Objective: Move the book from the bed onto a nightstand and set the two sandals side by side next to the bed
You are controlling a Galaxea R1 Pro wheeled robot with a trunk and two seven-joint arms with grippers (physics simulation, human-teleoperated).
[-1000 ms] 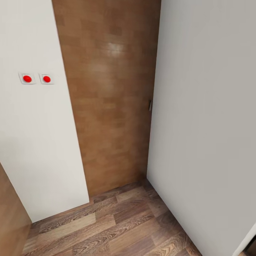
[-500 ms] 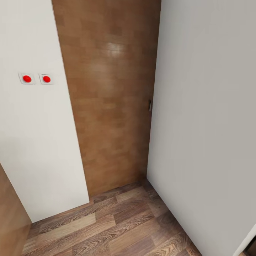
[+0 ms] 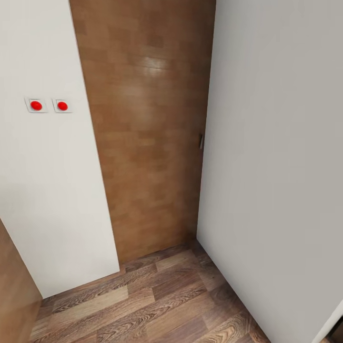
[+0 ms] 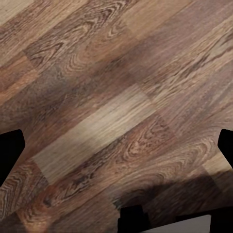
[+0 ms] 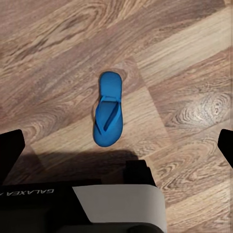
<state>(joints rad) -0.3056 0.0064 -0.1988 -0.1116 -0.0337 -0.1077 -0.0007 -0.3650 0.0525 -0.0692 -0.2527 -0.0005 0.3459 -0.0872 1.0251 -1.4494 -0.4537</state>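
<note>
My left pincer hangs over bare wood-plank floor, its two dark fingertips showing at 9 and 3 o'clock of that wrist picture, far apart: the pincer is wide and holds nothing. Under it there are only brown planks and a patch of shadow toward 6 o'clock.

My right pincer is likewise wide, with a dark fingertip at each side edge of its wrist picture and nothing between them. Below it one blue sandal lies flat on the floor, sole down, its thin toe strap uppermost; it rests alone, near the shadow and the grey edge of my own base, which bears white lettering.

From my head I look into a corner. At 9 o'clock stands a white wall panel carrying two red buttons side by side on pale plates. At 12 o'clock is a brown wooden door with a small dark metal fitting on its right edge. From 3 to 5 o'clock runs another white wall, and plank floor spreads across 6 o'clock.
</note>
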